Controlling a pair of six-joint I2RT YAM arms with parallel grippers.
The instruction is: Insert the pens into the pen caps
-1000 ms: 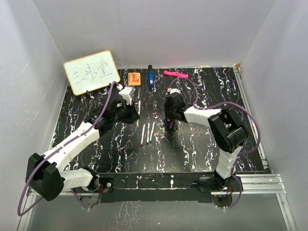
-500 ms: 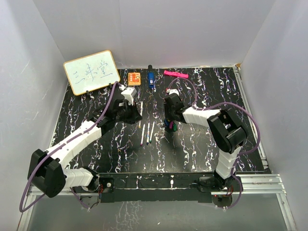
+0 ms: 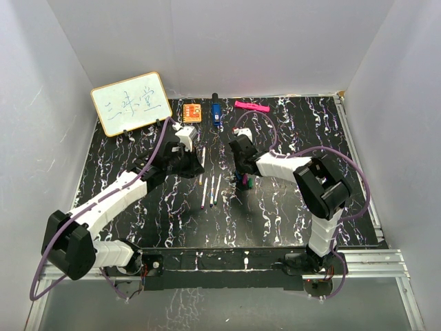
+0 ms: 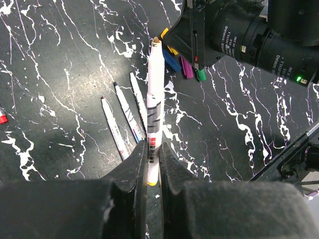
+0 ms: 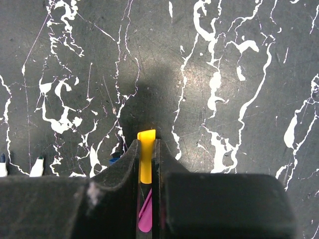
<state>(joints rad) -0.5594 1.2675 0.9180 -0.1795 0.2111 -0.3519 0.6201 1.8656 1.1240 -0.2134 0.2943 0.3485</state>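
A: Pens?
B: Three white pens (image 4: 125,112) lie side by side; fourth pen (image 4: 154,99) is gripped at its rear, tan tip forward.
A: Caps?
B: Yellow cap (image 5: 146,149) pinched; blue cap (image 4: 172,60), purple cap (image 4: 185,67), green cap (image 4: 200,74) clustered.

Three thin white pens (image 3: 211,192) lie side by side on the black white-veined counter (image 3: 289,207) — a fourth white pen (image 3: 202,154) at the left end effector (image 3: 198,165), the right end effector (image 3: 241,170) over a cluster of small coloured caps (image 3: 242,182).
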